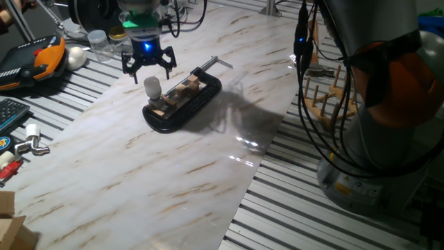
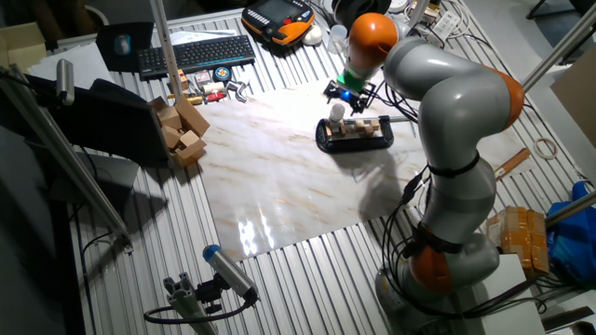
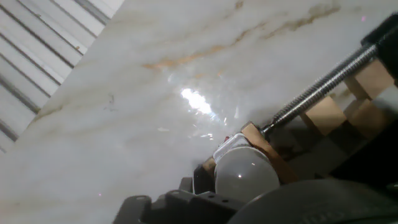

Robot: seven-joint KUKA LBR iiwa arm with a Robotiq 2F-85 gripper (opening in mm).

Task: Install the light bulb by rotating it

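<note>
The light bulb (image 1: 152,87) stands upright at the near-left end of the black clamp (image 1: 186,103), a small frosted white globe beside wooden blocks. My gripper (image 1: 148,68) hangs just above and slightly behind it, open, with its black fingers (image 1: 129,64) spread and nothing between them. The other fixed view shows the gripper (image 2: 349,93) over the bulb (image 2: 336,112) and the clamp (image 2: 355,136). In the hand view the bulb (image 3: 245,174) fills the bottom centre, next to the clamp's threaded screw (image 3: 323,84); the fingertips show along the bottom edge there.
Clear jars (image 1: 97,42), a white egg-shaped ball (image 1: 75,57) and an orange pendant (image 1: 41,59) lie behind left of the marble board (image 1: 173,173). A wooden rack (image 1: 326,97) stands to the right. Wooden blocks (image 2: 182,130) and a keyboard (image 2: 196,53) sit off the board.
</note>
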